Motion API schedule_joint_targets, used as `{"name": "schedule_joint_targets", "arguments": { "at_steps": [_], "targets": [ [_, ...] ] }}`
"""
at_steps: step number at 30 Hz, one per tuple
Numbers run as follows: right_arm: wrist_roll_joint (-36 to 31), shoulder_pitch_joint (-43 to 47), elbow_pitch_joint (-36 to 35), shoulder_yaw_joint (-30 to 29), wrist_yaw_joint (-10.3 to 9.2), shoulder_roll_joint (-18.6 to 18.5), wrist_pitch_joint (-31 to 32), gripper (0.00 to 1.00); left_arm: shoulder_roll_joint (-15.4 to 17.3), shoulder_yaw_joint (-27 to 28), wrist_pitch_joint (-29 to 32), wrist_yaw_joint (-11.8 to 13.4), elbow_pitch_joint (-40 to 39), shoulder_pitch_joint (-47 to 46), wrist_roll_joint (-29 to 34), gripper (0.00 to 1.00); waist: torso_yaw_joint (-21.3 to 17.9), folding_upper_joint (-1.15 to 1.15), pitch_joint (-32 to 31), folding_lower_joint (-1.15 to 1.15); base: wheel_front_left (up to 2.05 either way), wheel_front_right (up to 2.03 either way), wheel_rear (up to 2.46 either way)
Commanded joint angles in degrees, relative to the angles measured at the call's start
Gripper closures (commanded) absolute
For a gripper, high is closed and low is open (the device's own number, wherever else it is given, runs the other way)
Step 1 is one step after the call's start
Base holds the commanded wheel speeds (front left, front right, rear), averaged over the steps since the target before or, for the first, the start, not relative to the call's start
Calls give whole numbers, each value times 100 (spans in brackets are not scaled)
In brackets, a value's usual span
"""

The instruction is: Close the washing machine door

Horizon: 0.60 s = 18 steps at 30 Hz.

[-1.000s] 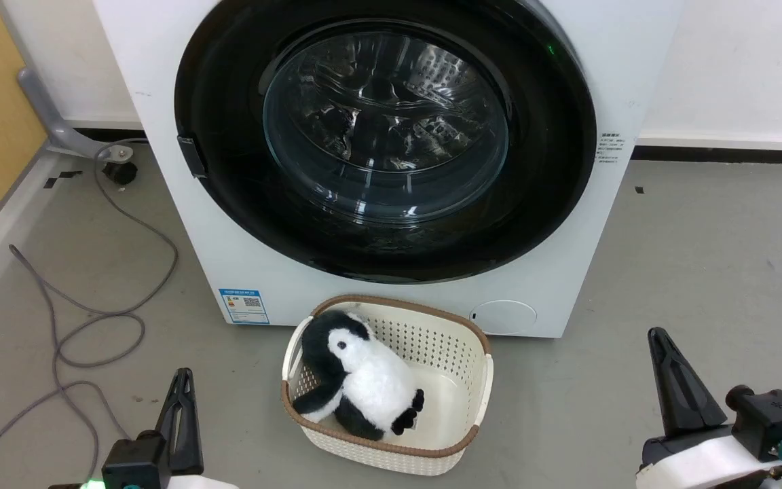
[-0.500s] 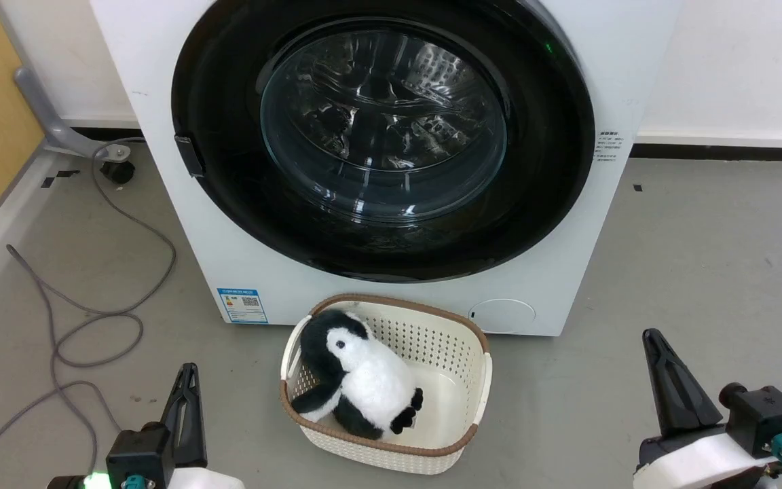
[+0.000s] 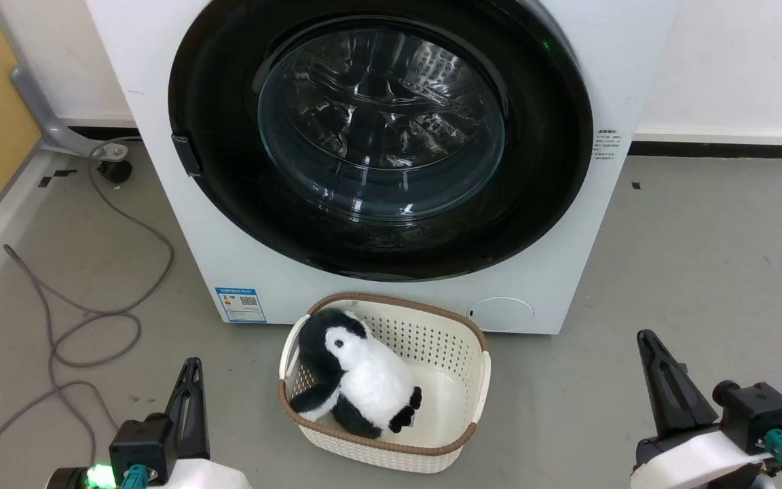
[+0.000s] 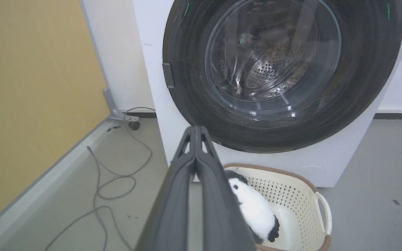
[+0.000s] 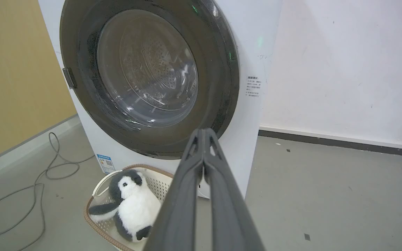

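- Filling the upper centre of the head view, the washing machine door [image 3: 214, 204] lies flush against the washing machine [image 3: 282, 292].
- My left gripper [image 3: 191, 365], lower left, has its fingers pressed together, empty.
- My right gripper [image 3: 644, 336], lower right, is the same.
- A basket [image 3: 482, 380] holding a toy penguin [image 3: 364, 380] sits bottom centre.

head: above, looking down | wrists: lower, flanking, facing forward | shared: washing machine door [image 3: 547, 204]; basket [image 3: 435, 339]
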Motion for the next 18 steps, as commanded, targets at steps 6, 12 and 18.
{"name": "schedule_joint_targets", "arguments": {
  "at_steps": [6,12,18],
  "targets": [
    [-89,-36,-60,25,-3,17,103,100,-34,10,94,-78,17,-134,59,100,-10,0,8,0,0,0,0],
    [-116,-40,-77,40,-3,18,174,100,-45,11,164,-116,19,-173,70,100,-18,0,15,0,0,0,0],
    [-143,-44,-94,55,-4,20,244,100,-55,11,234,-154,21,-211,80,100,-27,0,23,0,0,0,0]
  ]
}}
